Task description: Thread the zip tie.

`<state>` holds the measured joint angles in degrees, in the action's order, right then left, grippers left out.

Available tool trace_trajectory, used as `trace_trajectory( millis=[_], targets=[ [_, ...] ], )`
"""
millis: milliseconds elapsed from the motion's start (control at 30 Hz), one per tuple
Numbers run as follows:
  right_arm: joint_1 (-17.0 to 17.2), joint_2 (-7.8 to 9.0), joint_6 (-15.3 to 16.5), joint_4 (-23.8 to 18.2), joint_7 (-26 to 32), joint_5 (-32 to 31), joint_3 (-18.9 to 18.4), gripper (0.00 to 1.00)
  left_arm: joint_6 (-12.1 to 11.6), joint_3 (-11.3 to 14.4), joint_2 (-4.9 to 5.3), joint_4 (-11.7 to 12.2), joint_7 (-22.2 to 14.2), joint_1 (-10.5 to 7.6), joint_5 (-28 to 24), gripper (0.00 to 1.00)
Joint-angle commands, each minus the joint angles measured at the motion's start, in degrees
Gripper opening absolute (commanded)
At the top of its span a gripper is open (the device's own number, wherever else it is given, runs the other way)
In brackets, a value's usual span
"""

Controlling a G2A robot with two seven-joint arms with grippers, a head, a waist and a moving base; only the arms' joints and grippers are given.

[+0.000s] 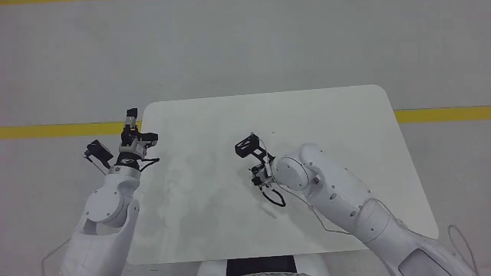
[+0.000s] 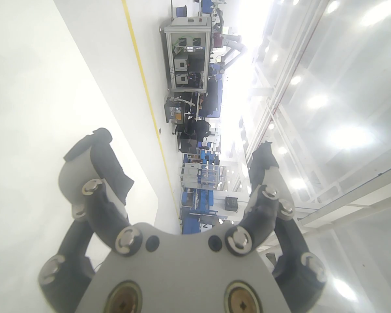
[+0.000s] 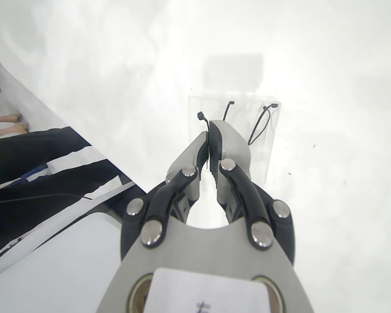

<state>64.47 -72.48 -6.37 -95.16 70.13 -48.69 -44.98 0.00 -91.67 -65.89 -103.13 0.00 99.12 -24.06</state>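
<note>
One white table (image 1: 322,123), rounded at the corners. Two arms over it. At the table's left edge, left gripper (image 2: 182,144): points out toward the room, fingers spread wide, grips nothing. Over the middle of the table, right gripper (image 3: 210,128): points down at the tabletop, fingers pressed together on the first zip tie (image 3: 202,118). One clear box (image 3: 270,154) on the table just beyond that gripper's tips. Three ties in all, each thin and black with a small square head. Of these, the first zip tie: runs up between the two ribbed pads, pokes its head out just past the fingertips, shows a short end below the pinch. Next, the second tie (image 3: 228,109): stands slanted within the box's outline, lower part hidden behind one finger, near the jaws but not between them. Last, the third tie (image 3: 259,126): closed into a narrow loop, sits inside the box by a side wall, apart from the jaws.
</note>
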Motion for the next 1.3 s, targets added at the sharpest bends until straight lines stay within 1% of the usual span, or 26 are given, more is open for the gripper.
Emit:
trace_trajectory(
  millis=[0, 67, 100, 167, 500, 567, 700, 733, 833, 967, 1067, 1133, 1200, 1267],
  targets=[
    [1.6, 0.49, 0.9, -1.7, -1.2, 2.2, -2.4, 0.0, 0.0, 0.0, 0.0, 0.0, 0.0, 0.0, 0.0, 1.0],
    [3.0, 0.86, 1.9, -2.8, -2.6, 5.0, -4.4, 0.0, 0.0, 0.0, 0.0, 0.0, 0.0, 0.0, 0.0, 1.0],
    [3.9, 1.02, 3.3, -3.4, -3.8, 8.2, -5.8, 0.0, 0.0, 0.0, 0.0, 0.0, 0.0, 0.0, 0.0, 1.0],
    [4.9, 1.31, 6.7, -3.5, -5.0, 12.6, -7.7, 0.0, 0.0, 0.0, 0.0, 0.0, 0.0, 0.0, 0.0, 1.0],
    [4.9, 1.31, 6.7, -3.5, -5.0, 12.6, -7.7, 0.0, 0.0, 0.0, 0.0, 0.0, 0.0, 0.0, 0.0, 1.0],
    [5.7, 1.2, 7.9, -3.2, -7.5, 15.4, -7.8, 0.0, 0.0, 0.0, 0.0, 0.0, 0.0, 0.0, 0.0, 1.0],
    [5.6, 1.07, 10.7, -2.4, -9.6, 23.3, -9.1, 0.0, 0.0, 0.0, 0.0, 0.0, 0.0, 0.0, 0.0, 1.0],
    [5.4, 1.08, 11.1, -2.0, -9.6, 24.5, -9.4, 0.0, 0.0, 0.0, 0.0, 0.0, 0.0, 0.0, 0.0, 1.0],
    [4.7, 0.87, 12.4, -0.5, -10.4, 31.6, -10.3, 0.0, 0.0, 0.0, 0.0, 0.0, 0.0, 0.0, 0.0, 1.0],
    [2.5, 0.42, 12.9, 2.6, -10.2, 40.9, -10.9, 0.0, 0.0, 0.0, 0.0, 0.0, 0.0, 0.0, 0.0, 1.0],
    [0.9, -0.14, 13.9, 5.4, -10.6, 49.7, -11.1, 0.0, 0.0, 0.0, 0.0, 0.0, 0.0, 0.0, 0.0, 1.0],
    [-0.6, -0.59, 14.0, 8.2, -10.2, 56.1, -11.1, 0.0, 0.0, 0.0, 0.0, 0.0, 0.0, 0.0, 0.0, 1.0],
    [-1.6, -1.04, 15.7, 10.5, -9.3, 62.0, -10.8, 0.0, 0.0, 0.0, 0.0, 0.0, 0.0, 0.0, 0.0, 1.0],
    [-1.6, -1.04, 15.7, 10.5, -9.3, 62.0, -10.8, 0.0, 0.0, 0.0, 0.0, 0.0, 0.0, 0.0, 0.0, 1.0]
  ],
)
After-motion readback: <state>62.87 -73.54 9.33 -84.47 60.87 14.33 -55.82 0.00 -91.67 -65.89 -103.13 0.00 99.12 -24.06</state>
